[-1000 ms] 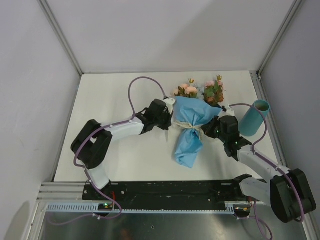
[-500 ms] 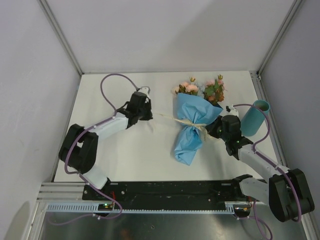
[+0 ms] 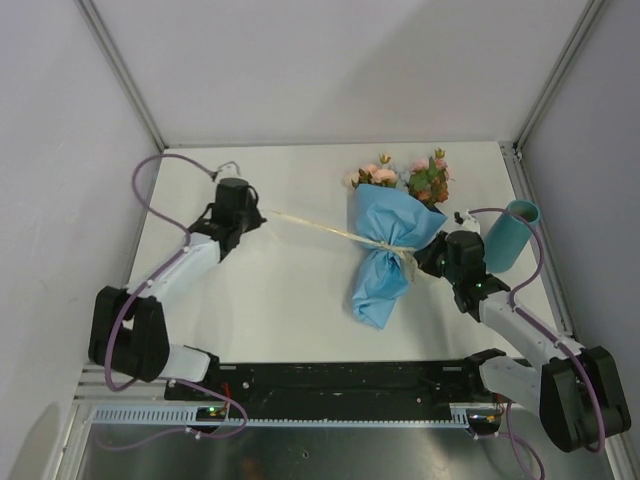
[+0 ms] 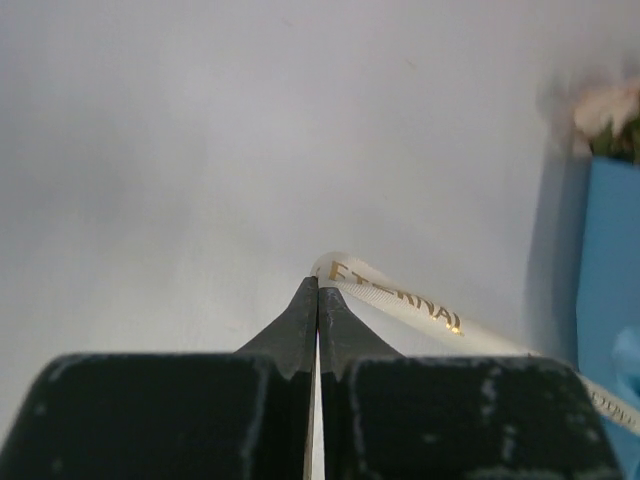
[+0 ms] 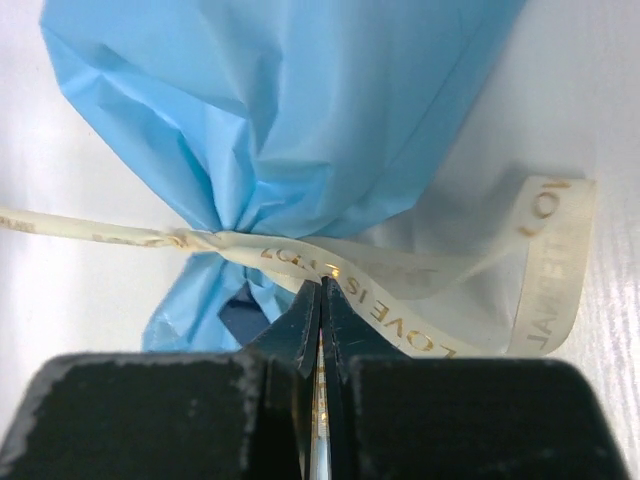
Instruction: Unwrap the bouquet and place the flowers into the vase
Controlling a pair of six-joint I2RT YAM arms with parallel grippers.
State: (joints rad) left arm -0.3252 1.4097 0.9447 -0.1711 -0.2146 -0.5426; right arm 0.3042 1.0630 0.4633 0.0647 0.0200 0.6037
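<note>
— Where is the bundle lying?

— The cone-shaped bouquet [image 3: 385,262] in thin light blue paper [image 5: 300,110] lies flat, right of the middle of the white surface [image 3: 280,310]. Its pink and orange artificial flowers [image 3: 427,183] point at the far edge. The plain teal-blue cylindrical vase [image 3: 508,238] sits by the right edge, near the bouquet.

— And the arms?

— The left pincer [image 4: 317,292] is closed on one end of the cream ribbon with gold lettering [image 3: 320,228], out toward the far left corner. The ribbon runs in a taut line to the bouquet's waist. The right pincer [image 5: 320,292] is clamped on the other ribbon tail, just beside the waist on the right-edge side.

— How will it handle?

— Light, I'd say. The paper looks soft and easy to crumple or tear. The whole bundle could slide on that smooth surface before the knot gives. The ribbon is flat and slick, so the ends are the sensible hold. For the flowers, I'd take the stems, not the blooms.

— Room to move?

— There's plenty of bare surface toward the left edge. The right side is tight: the vase is close to the right pincer and could get knocked.
</note>
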